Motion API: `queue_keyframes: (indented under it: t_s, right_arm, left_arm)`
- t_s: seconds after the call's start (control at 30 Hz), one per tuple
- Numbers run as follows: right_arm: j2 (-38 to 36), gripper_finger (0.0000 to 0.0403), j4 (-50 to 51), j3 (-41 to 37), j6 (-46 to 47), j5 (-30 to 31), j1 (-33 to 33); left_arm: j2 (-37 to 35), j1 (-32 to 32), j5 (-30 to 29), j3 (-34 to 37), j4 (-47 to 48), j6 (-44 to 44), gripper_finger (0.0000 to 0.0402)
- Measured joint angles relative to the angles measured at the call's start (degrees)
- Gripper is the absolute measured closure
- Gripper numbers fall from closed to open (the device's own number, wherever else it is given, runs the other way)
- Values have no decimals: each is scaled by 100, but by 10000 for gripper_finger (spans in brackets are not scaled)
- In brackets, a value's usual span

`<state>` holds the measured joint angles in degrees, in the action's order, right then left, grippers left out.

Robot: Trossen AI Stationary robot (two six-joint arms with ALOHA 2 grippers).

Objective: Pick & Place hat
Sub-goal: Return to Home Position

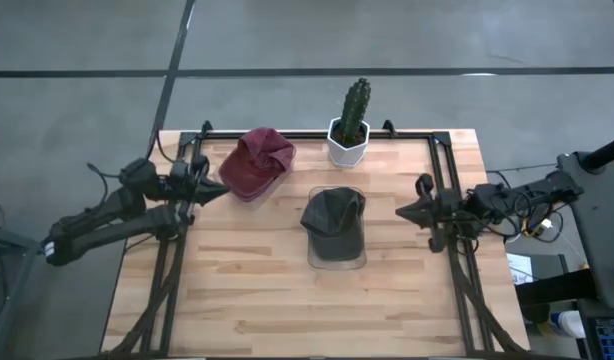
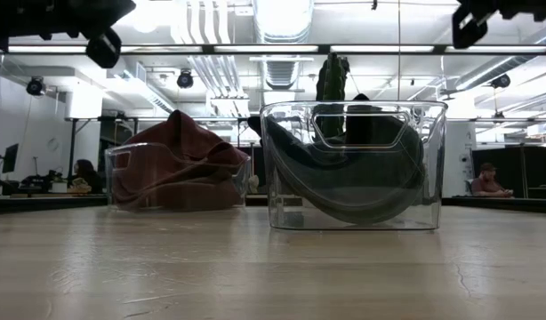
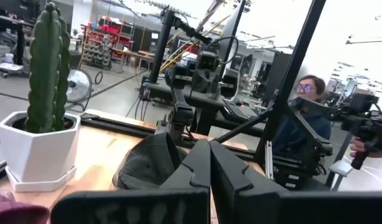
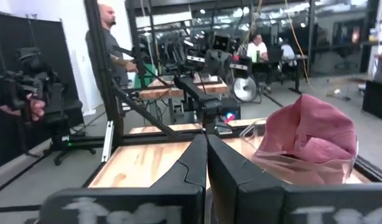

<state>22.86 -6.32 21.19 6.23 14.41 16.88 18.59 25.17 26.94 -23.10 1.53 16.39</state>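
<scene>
A dark grey hat [image 1: 333, 222] lies in a clear bin [image 1: 336, 262] at the table's middle; the low view shows it curled inside the bin [image 2: 353, 182]. A maroon hat [image 1: 258, 161] sits in a second clear bin [image 2: 171, 178] toward the far left. My left gripper [image 1: 224, 187] hovers shut at the left edge, beside the maroon hat. My right gripper [image 1: 402, 212] hovers shut at the right side, pointing at the grey hat. Both touch nothing.
A potted cactus in a white pot [image 1: 349, 128] stands at the far edge, beyond the grey hat's bin. Black frame rails [image 1: 453, 215] run along the left and right sides. The near half of the wooden table [image 1: 307, 310] holds no objects. People stand in the room beyond.
</scene>
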Motion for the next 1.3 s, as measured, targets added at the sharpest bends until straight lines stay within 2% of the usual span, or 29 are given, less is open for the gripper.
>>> queue_keyframes:
  t_s: [0.3,0.6,0.87,1.0,1.3]
  right_arm:
    - [-1323,394,16,-886,-112,-7,-2]
    - [-2252,394,43,-1470,-235,11,-2]
    - [-2249,394,508,-1572,120,73,-2]
    - [-2239,394,552,-1573,276,72,-2]
    - [-2230,394,618,-1584,277,70,-2]
  left_arm:
    - [-530,0,199,714,-95,152,401]
    - [-1060,0,270,1265,-109,129,401]
    - [-1409,0,145,1752,-160,291,401]
    - [-1441,0,80,1996,-484,351,401]
    - [-1397,0,57,2253,-585,1186,401]
